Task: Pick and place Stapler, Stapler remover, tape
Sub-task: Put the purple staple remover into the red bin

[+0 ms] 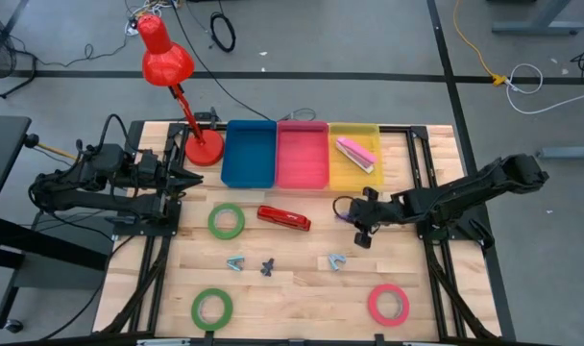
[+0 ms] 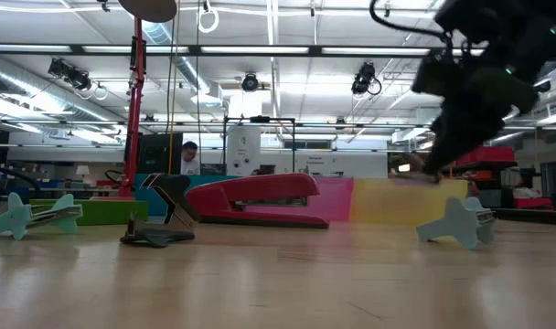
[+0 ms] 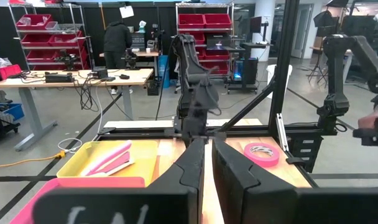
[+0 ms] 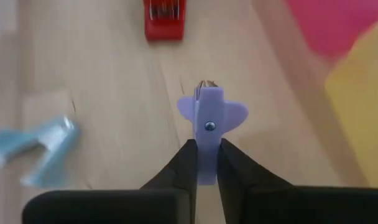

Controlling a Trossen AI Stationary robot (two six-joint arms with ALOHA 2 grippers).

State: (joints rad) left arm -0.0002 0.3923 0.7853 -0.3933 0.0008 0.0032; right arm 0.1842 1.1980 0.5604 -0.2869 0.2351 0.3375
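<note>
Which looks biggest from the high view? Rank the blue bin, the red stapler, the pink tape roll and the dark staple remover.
1. blue bin: clearly largest.
2 and 3. red stapler and pink tape roll: the stapler is longer and the roll is wider, so they are too alike to rank.
4. dark staple remover: smallest.

The wooden table (image 1: 302,288) bears three bins behind the right claw (image 1: 361,231): blue (image 1: 249,154), pink (image 1: 303,154), yellow (image 1: 345,168). A red stapler (image 1: 283,218), removers (image 1: 236,262) and tape (image 1: 389,304) lie beside and before it.
</note>
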